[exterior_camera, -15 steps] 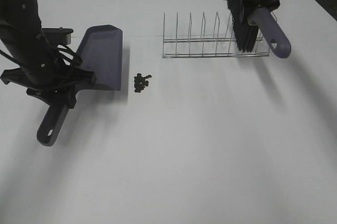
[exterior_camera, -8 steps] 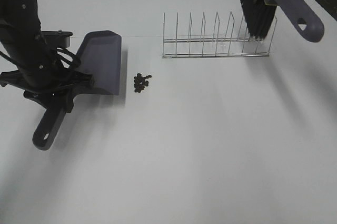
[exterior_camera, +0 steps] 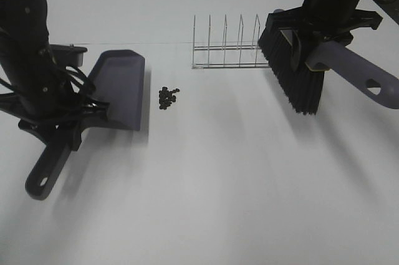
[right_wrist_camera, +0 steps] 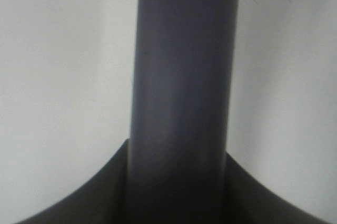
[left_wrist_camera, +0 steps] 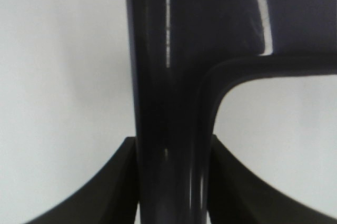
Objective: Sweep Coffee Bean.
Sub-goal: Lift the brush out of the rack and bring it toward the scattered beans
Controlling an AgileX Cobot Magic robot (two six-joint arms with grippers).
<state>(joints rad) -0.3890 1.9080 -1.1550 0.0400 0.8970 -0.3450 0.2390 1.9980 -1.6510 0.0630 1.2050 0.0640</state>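
Observation:
A small cluster of dark coffee beans (exterior_camera: 167,96) lies on the white table, just right of the grey dustpan (exterior_camera: 120,87). My left gripper (exterior_camera: 70,129) is shut on the dustpan's handle (left_wrist_camera: 168,129), with the pan's mouth facing the beans. My right gripper (exterior_camera: 319,50) is shut on the brush's grey handle (right_wrist_camera: 181,103). The brush (exterior_camera: 293,72), with black bristles pointing down, hangs above the table in front of the wire rack, far right of the beans.
A wire rack (exterior_camera: 230,50) stands on the table at the back centre, behind and left of the brush. The white table (exterior_camera: 218,184) spreads out in front of both arms.
My right gripper has carried the brush out of the rack's right end, forward over the table. My left gripper has shifted the dustpan slightly toward the front.

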